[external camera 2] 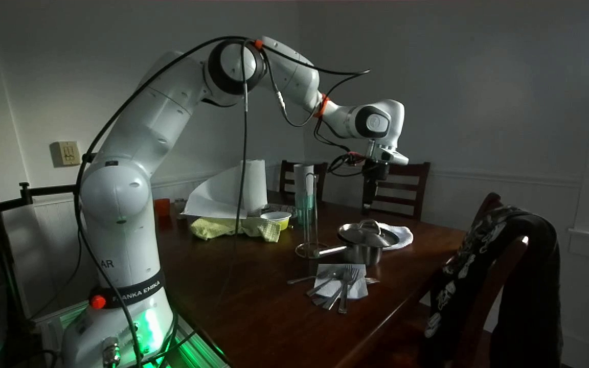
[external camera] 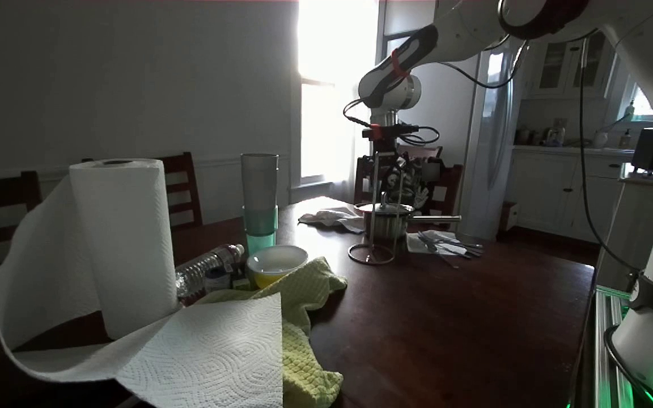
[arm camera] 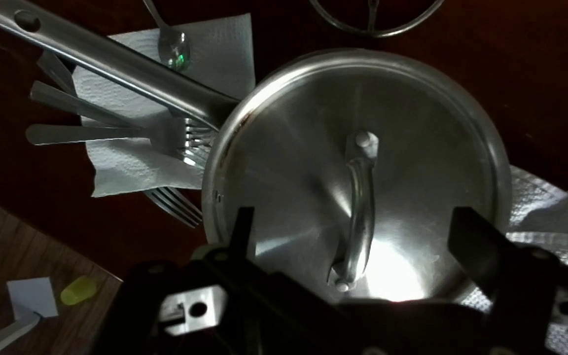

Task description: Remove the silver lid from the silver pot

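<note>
Gripper (arm camera: 353, 209) above silver lid (arm camera: 333, 162), with 2 jaws parted wide.
Lid on silver pot (external camera 2: 367, 255); in an exterior view, cutlery (external camera 2: 344, 295) nearer.

In an exterior view, the round silver metal lid (external camera 2: 357, 235) lies on the cylindrical silver metal pot (external camera 2: 367, 255); round-based silver wire stand (external camera 2: 316, 217) left of it, square white paper napkin (external camera 2: 359, 289) before it.

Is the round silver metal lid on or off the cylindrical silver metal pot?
On. In both exterior views the lid sits atop the pot; the wrist view shows no opening.
</note>
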You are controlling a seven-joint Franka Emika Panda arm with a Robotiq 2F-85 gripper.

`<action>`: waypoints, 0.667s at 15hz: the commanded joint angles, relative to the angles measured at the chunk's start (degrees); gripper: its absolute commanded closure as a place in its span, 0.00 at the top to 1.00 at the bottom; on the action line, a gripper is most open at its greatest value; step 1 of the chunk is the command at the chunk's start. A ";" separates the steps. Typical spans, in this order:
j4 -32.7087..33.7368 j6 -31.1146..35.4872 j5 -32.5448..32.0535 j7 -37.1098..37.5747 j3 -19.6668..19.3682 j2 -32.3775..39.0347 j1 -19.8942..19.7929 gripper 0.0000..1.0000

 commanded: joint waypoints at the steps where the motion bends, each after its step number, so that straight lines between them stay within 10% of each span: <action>1: 1.99 0.73 3.84 -2.69 -0.11 1.95 -1.08 1.00; 6: 1.87 1.67 4.36 -3.65 -0.42 2.57 -1.16 0.99; 10: 1.79 2.81 4.10 -4.38 -0.79 3.06 -1.25 0.73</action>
